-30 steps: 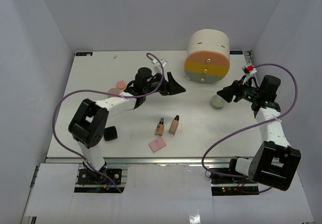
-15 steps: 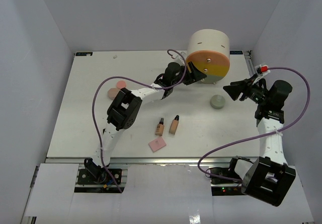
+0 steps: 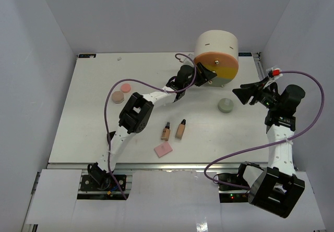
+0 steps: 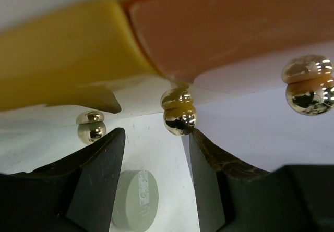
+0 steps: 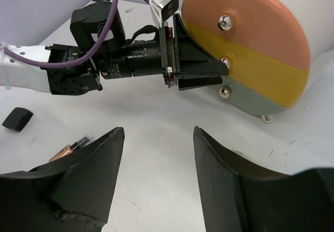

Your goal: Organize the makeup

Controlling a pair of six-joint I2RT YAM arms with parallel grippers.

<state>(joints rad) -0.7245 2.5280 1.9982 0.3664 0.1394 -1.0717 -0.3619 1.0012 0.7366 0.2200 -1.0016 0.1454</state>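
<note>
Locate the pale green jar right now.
In the top view the green jar lies right of centre, just in front of the drawer cylinder, near the right gripper.

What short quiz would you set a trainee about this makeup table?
1. True or false: the green jar stands on the table.
2. Which drawer's knob is the left end effector lined up on? A pink, B yellow, C grey.
3. How many bottles lie on the table?
Key: 1 true; 2 B; 3 two.
</note>
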